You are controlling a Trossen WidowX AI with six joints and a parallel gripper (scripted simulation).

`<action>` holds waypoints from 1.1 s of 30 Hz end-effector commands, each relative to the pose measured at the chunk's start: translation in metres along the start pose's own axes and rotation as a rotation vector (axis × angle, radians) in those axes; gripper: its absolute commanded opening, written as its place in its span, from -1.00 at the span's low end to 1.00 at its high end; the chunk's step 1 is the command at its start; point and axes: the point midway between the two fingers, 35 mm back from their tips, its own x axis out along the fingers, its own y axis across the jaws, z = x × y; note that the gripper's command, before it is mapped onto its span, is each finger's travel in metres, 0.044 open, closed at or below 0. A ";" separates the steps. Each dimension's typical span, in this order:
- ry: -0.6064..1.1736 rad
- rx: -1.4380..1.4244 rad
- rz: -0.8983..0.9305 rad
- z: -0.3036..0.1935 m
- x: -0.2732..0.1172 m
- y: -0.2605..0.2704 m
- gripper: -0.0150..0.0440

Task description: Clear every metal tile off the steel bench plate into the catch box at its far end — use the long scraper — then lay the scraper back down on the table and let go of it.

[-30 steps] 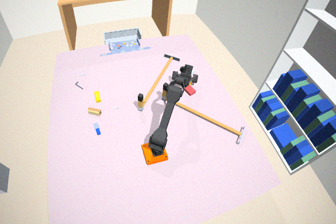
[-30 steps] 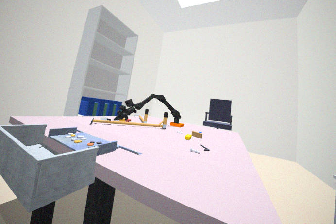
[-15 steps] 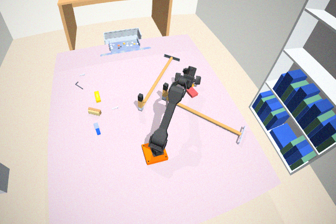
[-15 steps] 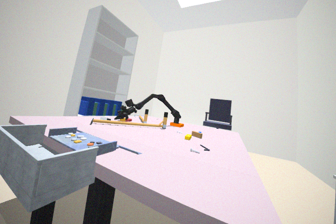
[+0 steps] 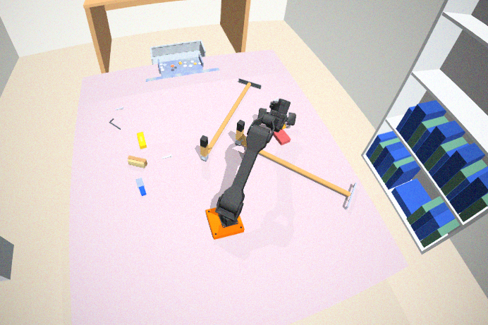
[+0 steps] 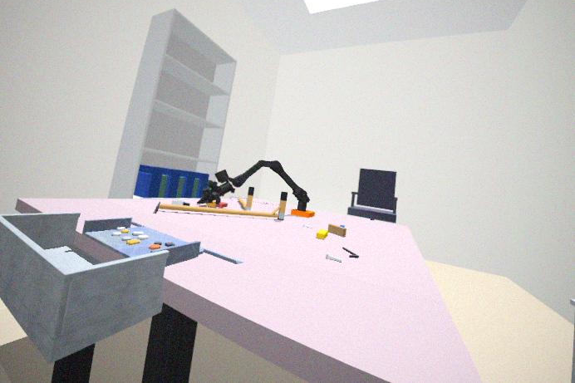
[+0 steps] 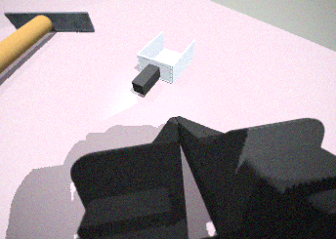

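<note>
The steel bench plate [image 5: 162, 72] [image 6: 107, 240] lies at the table's far edge with several small metal tiles [image 5: 179, 65] [image 6: 130, 236] on it. The grey catch box [image 5: 177, 48] [image 6: 71, 277] stands at its outer end. The long scraper [image 5: 302, 173] with a light blade [image 5: 349, 195] lies on the table right of the arm. My gripper [image 5: 288, 117] [image 6: 207, 198] [image 7: 179, 122] is shut and empty. It is low over the table near that scraper's handle end [image 5: 240, 128], not touching it.
A shorter scraper [image 5: 230, 113] with a dark blade [image 5: 249, 84] [image 7: 54, 20] lies left of the gripper. A white bracket [image 7: 166, 59] with a dark block [image 7: 146, 79] sits just ahead. A red block [image 5: 281, 137] lies beside the arm. Small blocks [image 5: 141, 139], a hex key [image 5: 114, 123] and screws lie at left.
</note>
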 end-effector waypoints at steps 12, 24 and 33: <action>0.017 0.003 0.000 -0.017 -0.012 -0.022 -0.49; 0.015 0.003 0.000 -0.025 -0.022 -0.038 -0.49; 0.014 0.003 -0.001 -0.030 -0.031 -0.049 -0.49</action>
